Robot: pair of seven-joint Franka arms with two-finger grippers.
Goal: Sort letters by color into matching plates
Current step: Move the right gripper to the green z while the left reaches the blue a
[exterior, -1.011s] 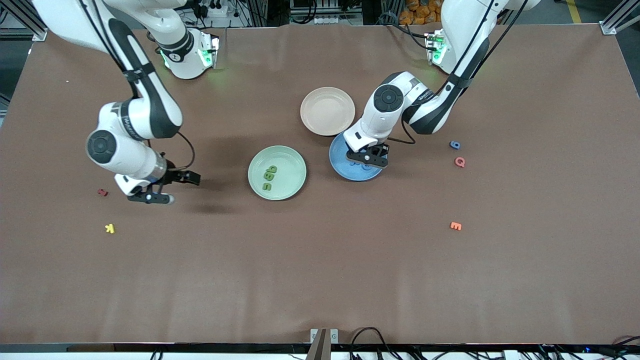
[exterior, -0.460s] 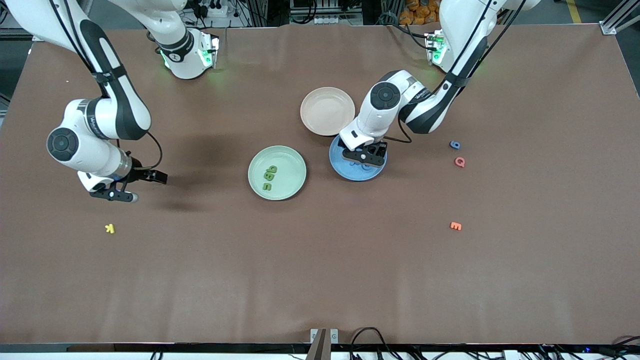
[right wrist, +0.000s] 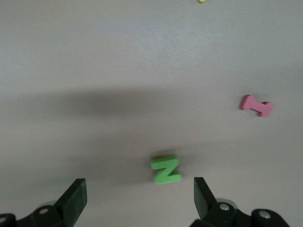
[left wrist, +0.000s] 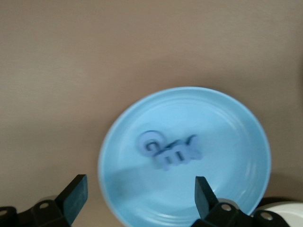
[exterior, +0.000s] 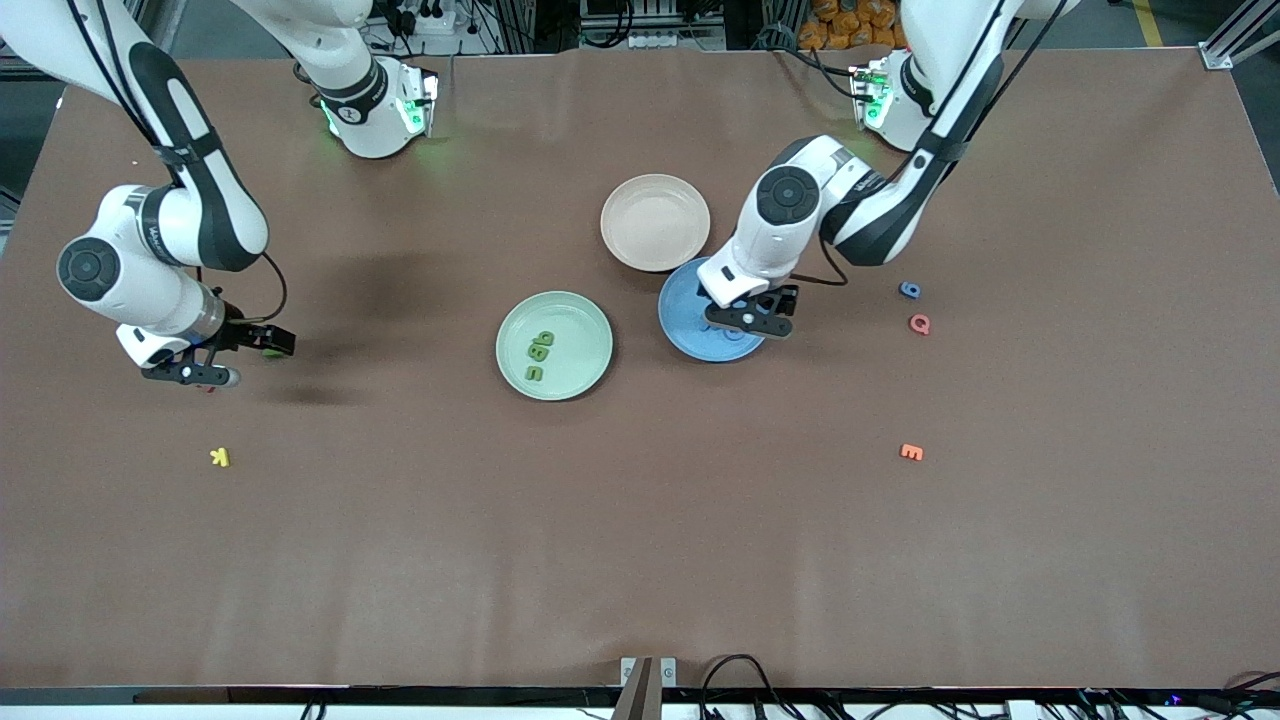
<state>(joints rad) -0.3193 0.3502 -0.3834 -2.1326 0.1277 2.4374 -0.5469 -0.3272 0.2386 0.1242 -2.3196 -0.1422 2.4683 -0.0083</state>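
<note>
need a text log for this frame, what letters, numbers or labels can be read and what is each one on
"S", "a", "b": three green letters in the pale green plate.
"Z": green letter on the table under the right gripper.
"K": yellow letter on the table.
"Q": red letter on the table.
"E": orange letter on the table.
Blue letters in the blue plate, below the left gripper: too blurred.
Lone blue letter: too small.

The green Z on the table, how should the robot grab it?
Come straight down from above. The green Z lies flat on the table, clear of the pink piece. The open right gripper already hovers over it; its fingers should close across the Z's narrow width.
</note>
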